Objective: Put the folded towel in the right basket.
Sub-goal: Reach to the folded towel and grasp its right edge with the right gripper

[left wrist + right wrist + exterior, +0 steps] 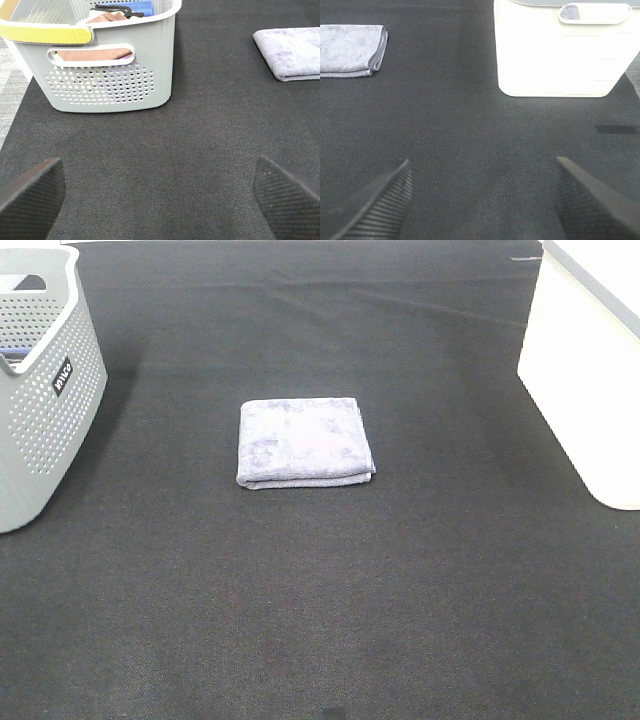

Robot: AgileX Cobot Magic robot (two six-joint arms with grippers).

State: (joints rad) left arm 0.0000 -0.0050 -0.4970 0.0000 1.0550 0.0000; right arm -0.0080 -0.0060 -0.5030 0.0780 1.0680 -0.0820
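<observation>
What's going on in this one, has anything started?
Nothing is being handled yet. The folded towel lies flat in the middle of the dark mat, with neither arm near it. The left gripper and right gripper are both open and empty. The white basket stands on the right. The grey basket on the left holds some cloths.

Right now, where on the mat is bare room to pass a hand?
Bare mat lies between the gray basket and the folded towel, between towel and white basket, and along the near side. Crowded only inside the gray basket.
</observation>
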